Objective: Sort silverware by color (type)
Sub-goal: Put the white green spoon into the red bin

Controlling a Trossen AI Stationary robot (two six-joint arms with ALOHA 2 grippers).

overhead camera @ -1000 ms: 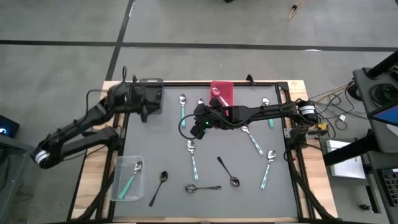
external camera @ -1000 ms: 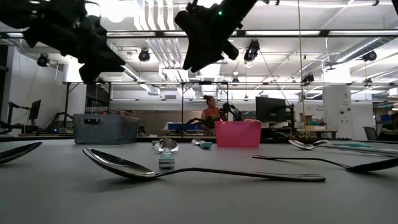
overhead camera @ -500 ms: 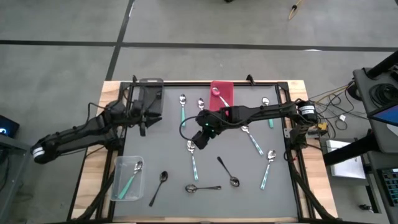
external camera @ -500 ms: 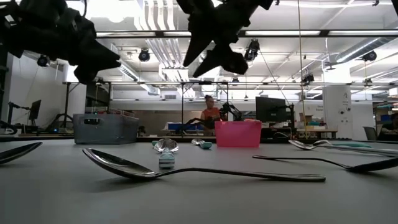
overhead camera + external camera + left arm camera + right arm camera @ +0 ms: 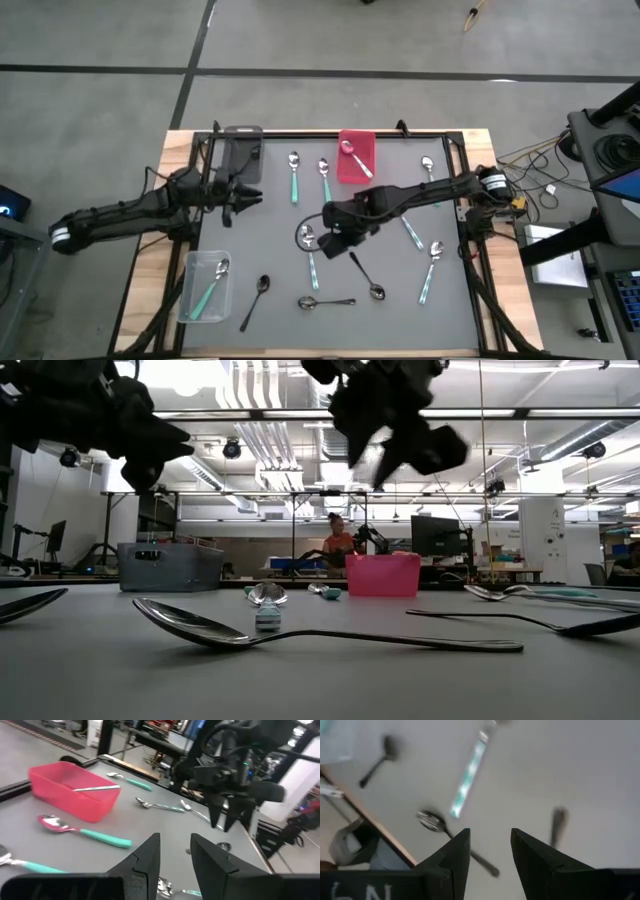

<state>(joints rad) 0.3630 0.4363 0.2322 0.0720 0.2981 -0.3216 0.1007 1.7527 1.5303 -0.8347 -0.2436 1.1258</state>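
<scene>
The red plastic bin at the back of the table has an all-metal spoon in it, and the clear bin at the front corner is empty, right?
Not quite. The red plastic bin does hold an all-metal spoon, but the clear plastic bin at the front corner is not empty. The high view shows a teal-handled spoon lying inside it.

Mat with spoons on it lies between both arms (spoons [image 5: 311, 255] crowd the right half).
</scene>
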